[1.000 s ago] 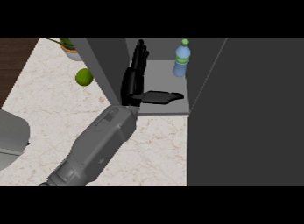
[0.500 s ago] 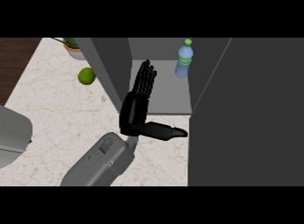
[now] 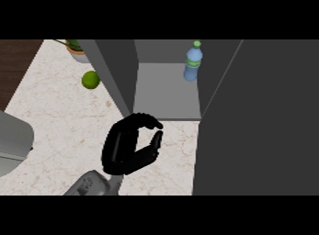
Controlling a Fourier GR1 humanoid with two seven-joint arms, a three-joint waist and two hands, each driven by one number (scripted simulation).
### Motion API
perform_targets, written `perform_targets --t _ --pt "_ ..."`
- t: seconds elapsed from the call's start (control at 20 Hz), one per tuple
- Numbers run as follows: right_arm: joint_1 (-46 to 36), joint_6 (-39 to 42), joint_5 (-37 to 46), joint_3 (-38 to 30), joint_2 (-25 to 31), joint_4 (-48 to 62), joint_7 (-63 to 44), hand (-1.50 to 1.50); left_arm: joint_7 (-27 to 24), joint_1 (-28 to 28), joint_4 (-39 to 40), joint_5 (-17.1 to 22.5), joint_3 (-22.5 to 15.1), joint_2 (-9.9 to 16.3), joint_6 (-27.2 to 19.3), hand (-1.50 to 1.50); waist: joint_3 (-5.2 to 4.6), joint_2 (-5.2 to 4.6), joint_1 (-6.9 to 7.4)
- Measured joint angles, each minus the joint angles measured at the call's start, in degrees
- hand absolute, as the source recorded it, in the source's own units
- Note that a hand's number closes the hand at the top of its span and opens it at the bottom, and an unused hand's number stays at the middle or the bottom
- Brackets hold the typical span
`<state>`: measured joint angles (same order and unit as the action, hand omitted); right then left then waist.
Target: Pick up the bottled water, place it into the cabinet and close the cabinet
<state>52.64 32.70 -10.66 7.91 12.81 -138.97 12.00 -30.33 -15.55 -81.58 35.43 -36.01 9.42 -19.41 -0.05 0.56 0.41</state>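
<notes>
Left hand (image 3: 129, 148) over pale marble surface (image 3: 60, 114), fingers curled, holding nothing; clear green-capped water bottle (image 3: 194, 63) upright inside open grey cabinet (image 3: 167, 92); green lime (image 3: 90, 79) left of cabinet.

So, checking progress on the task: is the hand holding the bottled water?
No, the bottled water stands alone inside the cabinet, apart from the left hand.

Below the hand (image 3: 131, 147), the forearm (image 3: 93, 185) is cut off by the lower edge, so only its wrist end shows. Far up and left of the hand, a potted plant (image 3: 77, 48) is clipped by the upper edge. To the hand's left, a grey object (image 3: 4, 142) runs out past the left edge; what it is cannot be told. To its right, the cabinet door (image 3: 270, 119) hides whatever lies behind it.
</notes>
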Motion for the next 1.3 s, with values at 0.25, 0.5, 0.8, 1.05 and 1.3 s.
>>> perform_targets --t 0.25,0.5,0.8,1.05,1.3 --pt "1.53 4.41 2.89 3.50 3.25 -1.36 1.58 1.50 0.92 6.77 -8.18 0.06 0.29 4.49 -0.97 -1.50 -0.02 0.16 -0.12" --pt "2.64 6.88 7.26 7.15 4.84 -3.69 3.49 1.50 0.18 14.53 -16.09 1.27 2.81 10.44 -0.15 -1.50 -0.06 0.29 -0.22" --pt "3.42 9.53 8.92 16.47 7.05 -4.25 1.95 1.50 -1.09 22.85 -22.59 5.54 6.89 15.42 3.55 -1.50 -0.22 0.34 -0.10" --pt "0.31 8.64 9.83 20.62 7.76 -4.39 -0.55 1.50 -1.50 27.70 -25.91 8.88 10.36 18.62 6.30 -1.50 -0.43 0.49 0.61" --pt "-2.57 6.84 10.40 21.93 8.71 -4.44 -1.85 1.50 -1.77 31.76 -28.08 11.50 13.37 21.83 9.39 -1.50 -0.68 0.67 1.76"
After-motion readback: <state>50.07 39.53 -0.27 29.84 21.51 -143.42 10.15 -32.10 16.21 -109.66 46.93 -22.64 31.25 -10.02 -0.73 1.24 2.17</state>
